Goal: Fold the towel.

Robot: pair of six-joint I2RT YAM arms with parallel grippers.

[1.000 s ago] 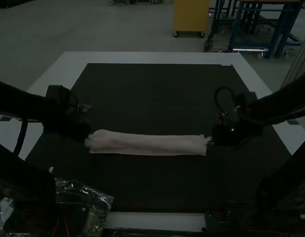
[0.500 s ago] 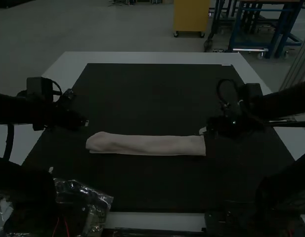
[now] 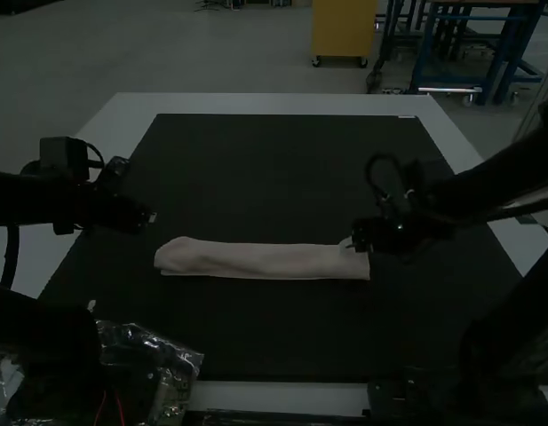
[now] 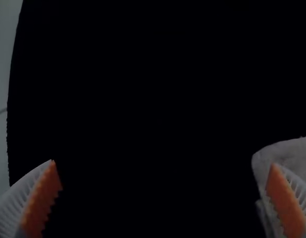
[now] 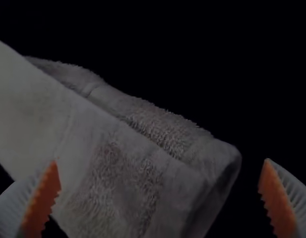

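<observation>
Long, pale folded towel lies nine-to-three in the high view; ribbed white, orange-padded right gripper, spread wide, is nearer, at its three-o'clock end!

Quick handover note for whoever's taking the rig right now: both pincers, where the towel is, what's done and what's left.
Left pincer: open, holding nothing, off the towel's left end in the high view.
Right pincer: open, at the towel's right end, not clamped on it.
Towel: lying on the dark mat as a long, narrow strip running left to right.
Done: folded lengthwise, layers visible at its right end.
Left: probably folding the strip across its length, likely starting from the right end.
</observation>
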